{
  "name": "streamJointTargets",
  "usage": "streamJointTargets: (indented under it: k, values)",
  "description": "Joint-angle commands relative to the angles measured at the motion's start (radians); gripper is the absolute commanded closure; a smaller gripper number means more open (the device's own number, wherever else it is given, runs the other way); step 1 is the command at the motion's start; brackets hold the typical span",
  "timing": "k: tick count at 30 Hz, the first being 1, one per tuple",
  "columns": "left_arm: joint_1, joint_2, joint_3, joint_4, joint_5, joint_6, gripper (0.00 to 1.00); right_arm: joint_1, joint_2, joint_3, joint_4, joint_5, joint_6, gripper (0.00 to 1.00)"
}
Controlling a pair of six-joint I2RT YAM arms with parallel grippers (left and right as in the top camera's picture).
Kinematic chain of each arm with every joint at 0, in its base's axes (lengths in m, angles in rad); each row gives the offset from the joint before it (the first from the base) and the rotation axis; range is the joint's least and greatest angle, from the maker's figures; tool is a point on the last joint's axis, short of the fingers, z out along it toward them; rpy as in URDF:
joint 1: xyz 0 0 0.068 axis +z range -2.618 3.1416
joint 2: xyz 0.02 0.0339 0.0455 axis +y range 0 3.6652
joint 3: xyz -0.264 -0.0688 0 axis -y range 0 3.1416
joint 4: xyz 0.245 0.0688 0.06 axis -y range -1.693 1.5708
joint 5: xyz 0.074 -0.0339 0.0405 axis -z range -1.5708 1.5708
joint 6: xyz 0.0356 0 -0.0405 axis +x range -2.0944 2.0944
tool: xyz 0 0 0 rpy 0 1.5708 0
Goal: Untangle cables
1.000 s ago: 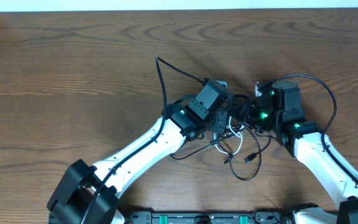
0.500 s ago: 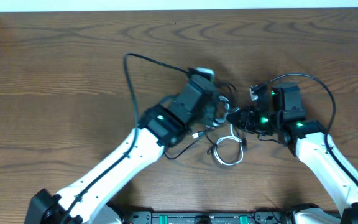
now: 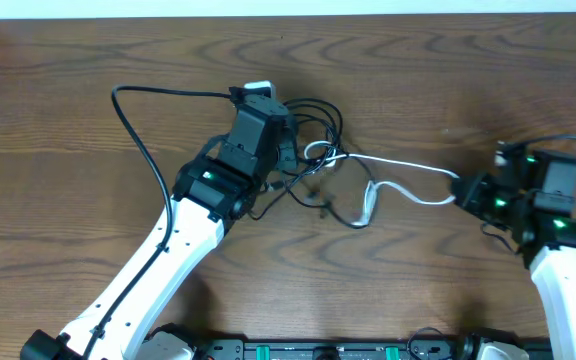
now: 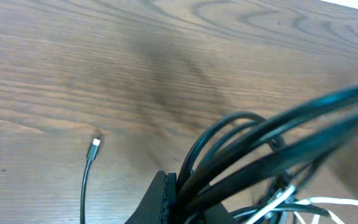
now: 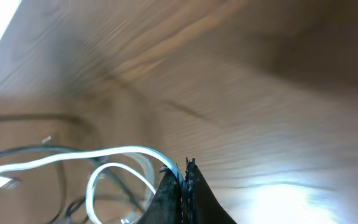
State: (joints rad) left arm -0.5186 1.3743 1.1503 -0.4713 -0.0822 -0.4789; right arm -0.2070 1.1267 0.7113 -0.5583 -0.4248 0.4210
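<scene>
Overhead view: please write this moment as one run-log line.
left gripper: shut on thin black cable bundle | right gripper: shut on thin white cable | white cable: runs from bundle to right gripper

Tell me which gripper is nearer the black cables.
Left. The left gripper is clamped on the black cables; the right gripper holds the white cable's end, well off to the side.

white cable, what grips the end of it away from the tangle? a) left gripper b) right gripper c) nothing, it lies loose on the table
b: the white cable runs from the black cables across to the right gripper, whose fingers are pinched shut on it in the right wrist view.
</scene>
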Motion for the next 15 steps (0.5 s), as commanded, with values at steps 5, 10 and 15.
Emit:
streamJointTargets:
  k: [5,10,15]
  values:
    - [0.013,-0.009,0.010,0.002,0.052,-0.020,0.92,-0.129,-0.031,-0.005,-0.057,0.220,-0.056,0.99]
    - [0.013,-0.009,0.010,0.006,0.099,-0.020,0.92,-0.134,-0.031,-0.005,-0.059,0.232,-0.100,0.99]
    - [0.013,-0.009,0.010,0.020,0.205,-0.019,0.93,-0.133,-0.031,-0.005,-0.054,0.194,-0.101,0.73]
